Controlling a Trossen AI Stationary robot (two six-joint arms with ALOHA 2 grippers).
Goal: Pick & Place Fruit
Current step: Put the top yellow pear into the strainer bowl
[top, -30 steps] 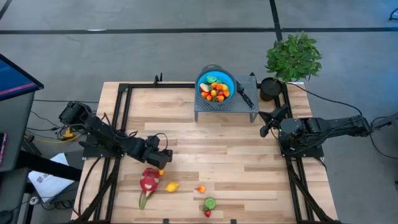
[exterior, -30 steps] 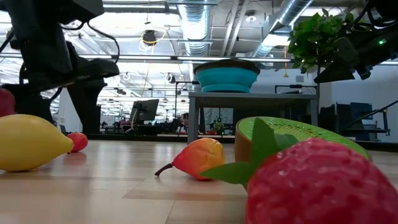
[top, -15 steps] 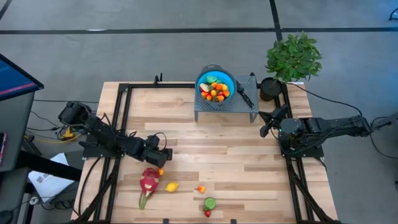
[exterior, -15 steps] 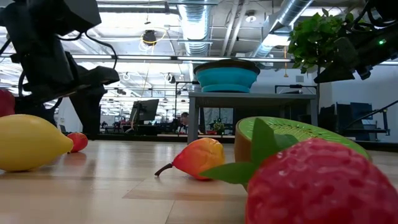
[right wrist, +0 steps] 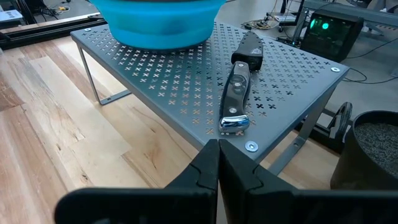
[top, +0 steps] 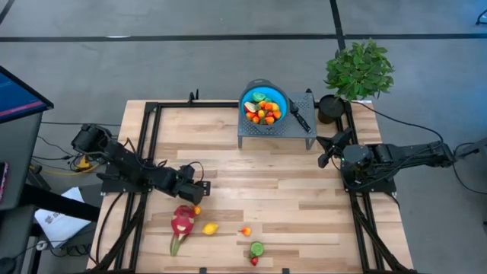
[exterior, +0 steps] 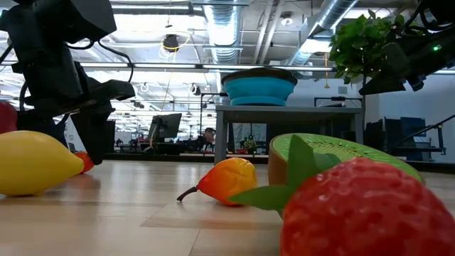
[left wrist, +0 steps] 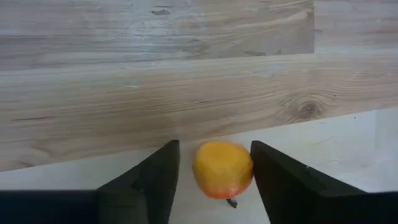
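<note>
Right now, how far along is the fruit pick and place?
Done: the blue bowl on the metal rack already holds a pile of small fruit. In hand: the left tool straddles an orange fruit on the table, small gaps either side. Left: dragon fruit, lemon, small pear, kiwi half, strawberry. Right tool waits shut near the rack.

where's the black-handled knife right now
In the high view, the black-handled knife lies on the grey perforated metal stand, right of the blue bowl.
</note>
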